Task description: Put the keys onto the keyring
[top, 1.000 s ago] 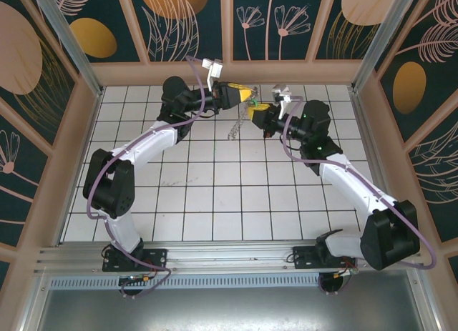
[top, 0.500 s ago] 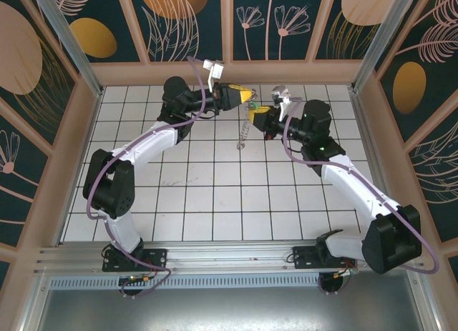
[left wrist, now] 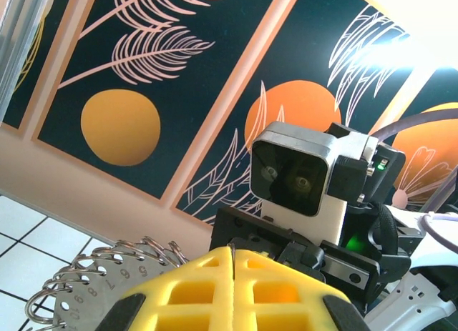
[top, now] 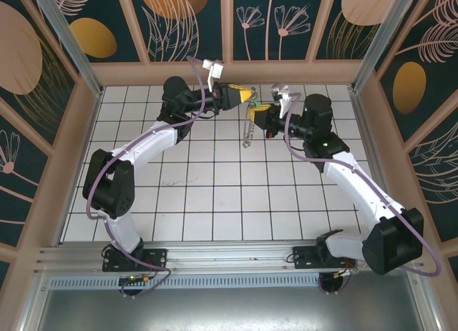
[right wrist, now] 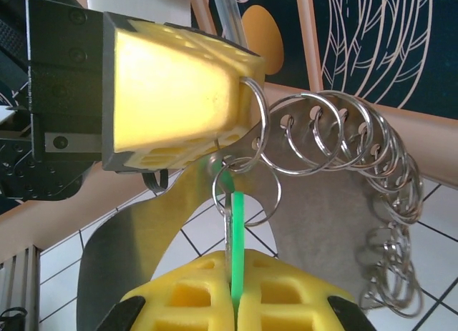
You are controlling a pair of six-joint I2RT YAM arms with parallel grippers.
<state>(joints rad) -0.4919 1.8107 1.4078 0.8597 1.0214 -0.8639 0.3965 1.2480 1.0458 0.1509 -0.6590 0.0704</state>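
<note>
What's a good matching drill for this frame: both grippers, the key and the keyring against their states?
Things:
1. left gripper
2. right gripper
3. key
4. keyring

States:
A. bunch of silvery rings, hanging in the air between the arms
B. shut on the key
C. green, upright between yellow fingers, tip at a small ring
D. shut on the keyring

Pairs: 1-D, 2-B, 3-C, 4-A
</note>
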